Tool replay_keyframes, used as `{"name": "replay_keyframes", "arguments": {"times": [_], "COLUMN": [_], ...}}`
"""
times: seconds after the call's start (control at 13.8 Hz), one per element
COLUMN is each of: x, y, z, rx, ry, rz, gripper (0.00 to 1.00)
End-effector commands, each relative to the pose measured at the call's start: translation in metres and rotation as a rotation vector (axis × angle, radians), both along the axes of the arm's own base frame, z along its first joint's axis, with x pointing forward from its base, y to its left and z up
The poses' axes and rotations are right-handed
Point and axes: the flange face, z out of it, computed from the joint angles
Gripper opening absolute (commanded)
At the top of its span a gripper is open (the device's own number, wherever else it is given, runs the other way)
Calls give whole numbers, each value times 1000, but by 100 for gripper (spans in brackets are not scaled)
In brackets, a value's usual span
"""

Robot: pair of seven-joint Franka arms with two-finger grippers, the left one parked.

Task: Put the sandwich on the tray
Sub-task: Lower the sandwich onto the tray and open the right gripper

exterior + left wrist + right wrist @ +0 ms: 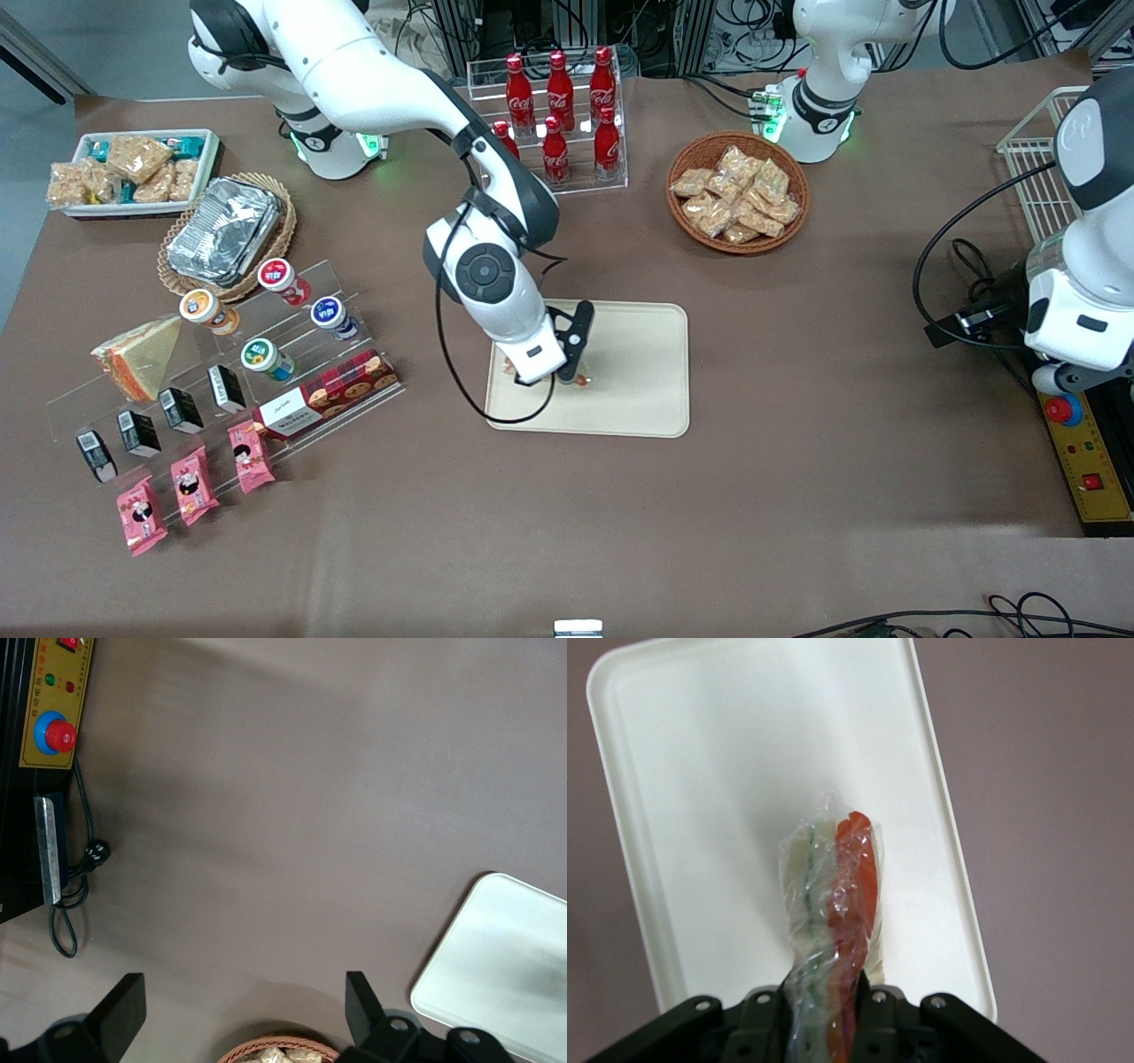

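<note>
Right wrist view: jaws of the gripper are clamped on the sandwich, held edge-on over the tray. Bare tray surface is seen on all sides of it, rim well apart. One second wrapped wedge is counted toward the working arm's end of the table.

The sandwich is wrapped in clear, crinkled, glossy plastic film, pinched between the matt black jaws of the gripper above the tray; the tray is smooth, cream plastic with a soft sheen; the desk wears a matt brown cloth-like cover; the arm's shell looks glossy white plastic
</note>
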Motion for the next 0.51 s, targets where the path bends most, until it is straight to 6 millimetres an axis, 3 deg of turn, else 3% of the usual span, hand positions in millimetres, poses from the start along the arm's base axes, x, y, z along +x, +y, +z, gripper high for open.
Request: {"name": "replay_keyframes", "arguments": {"times": [0.0,0.43], "x": [2,21], "y": [14,6], "z": [-8,-34], "rx": [63,90], "ry": [-45,-136], "rz": [60,81], "gripper": [17,18]}}
